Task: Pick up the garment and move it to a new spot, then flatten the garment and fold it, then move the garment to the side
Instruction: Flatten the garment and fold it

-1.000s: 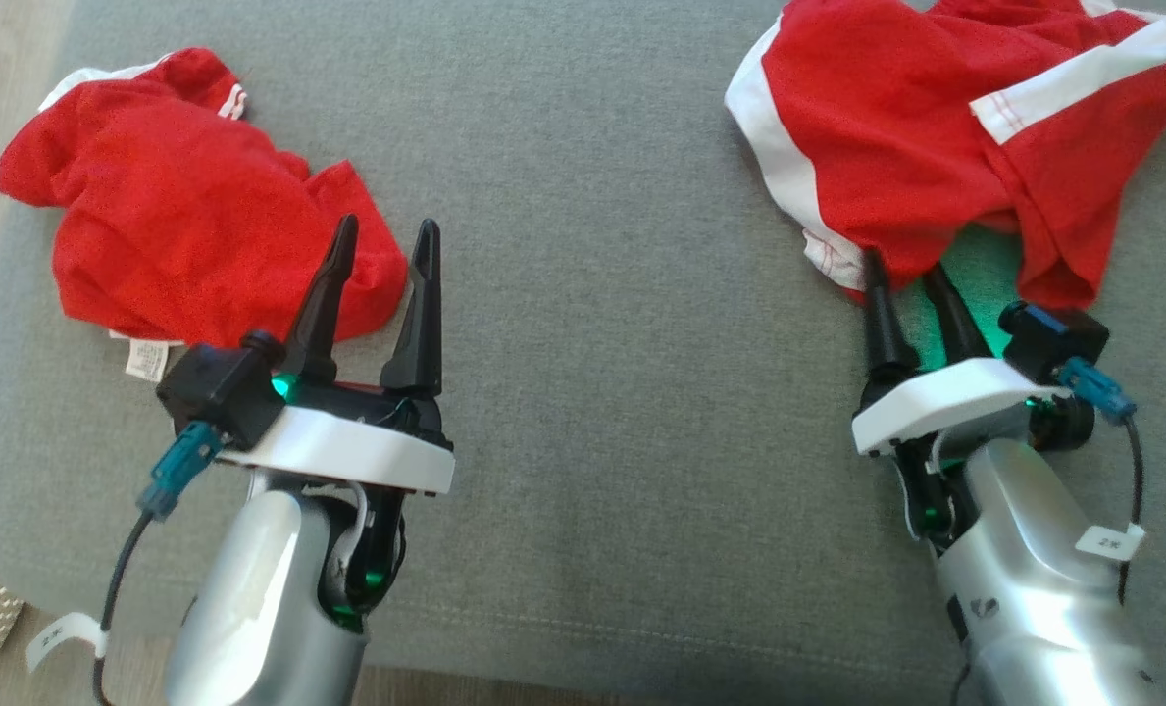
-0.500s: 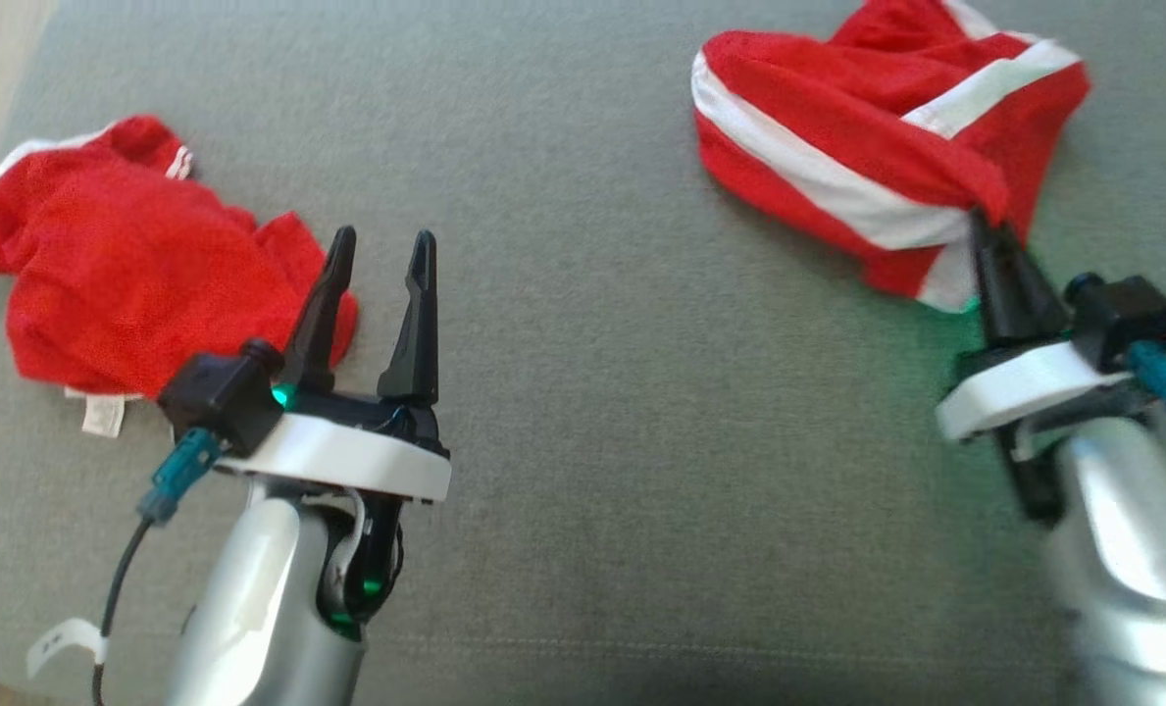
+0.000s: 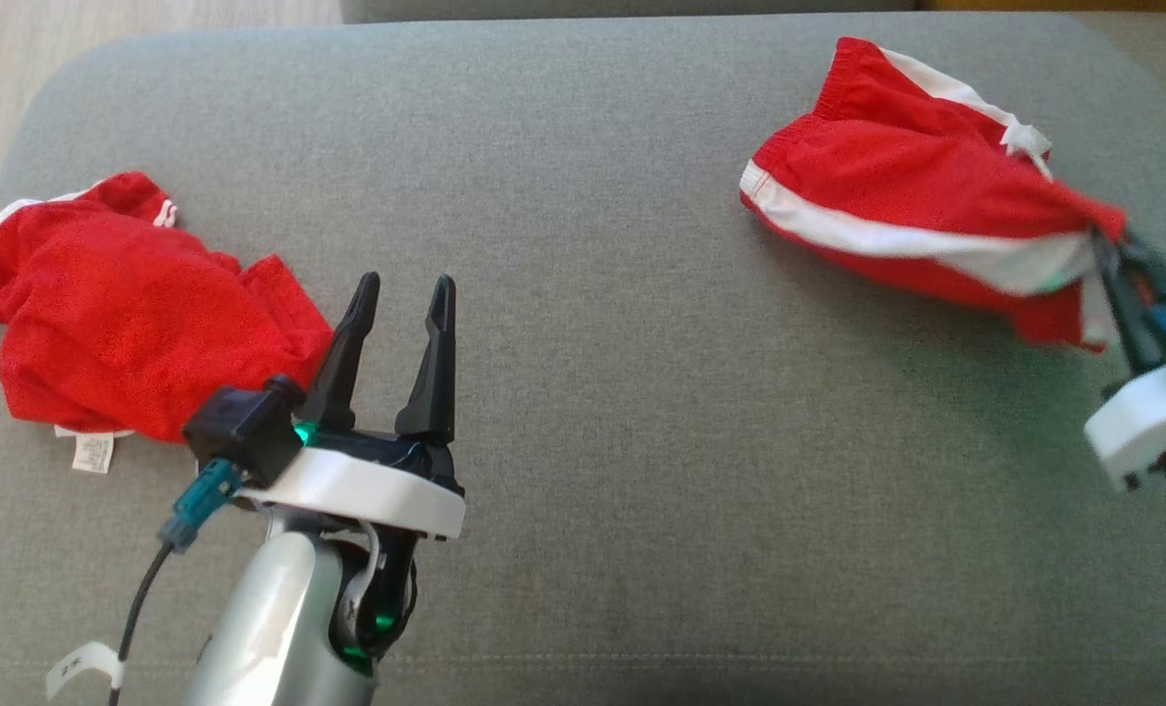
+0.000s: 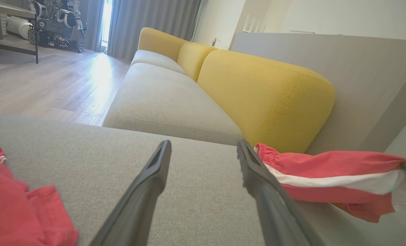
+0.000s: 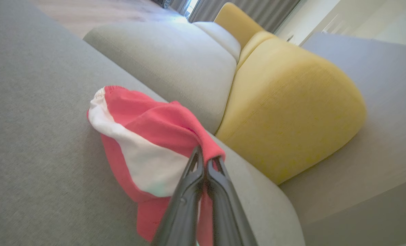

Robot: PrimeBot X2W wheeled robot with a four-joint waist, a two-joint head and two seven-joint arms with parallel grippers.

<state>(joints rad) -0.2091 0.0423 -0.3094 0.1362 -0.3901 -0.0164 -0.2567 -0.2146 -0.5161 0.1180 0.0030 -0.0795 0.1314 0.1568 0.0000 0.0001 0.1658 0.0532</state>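
Closure confirmed: right claw point(image 3: 1110, 257), open a second ago, now pinches the red white-striped fabric shorts point(image 3: 896, 196) at one edge, partly lifted off the grey sofa cushion point(image 3: 592, 441), far right. Left claw point(image 3: 401, 294) gapes empty — relocation under way.

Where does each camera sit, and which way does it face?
Head view: on the head, looking down at the grey fabric cushion; open left fingers, shut right fingers show.
Left wrist view: on the left arm, looking along its fingers across the cushion.
Right wrist view: on the right arm, along fingers pinching the red white-striped shorts.
Both wrist views share the shorts and yellow upholstered backrest.
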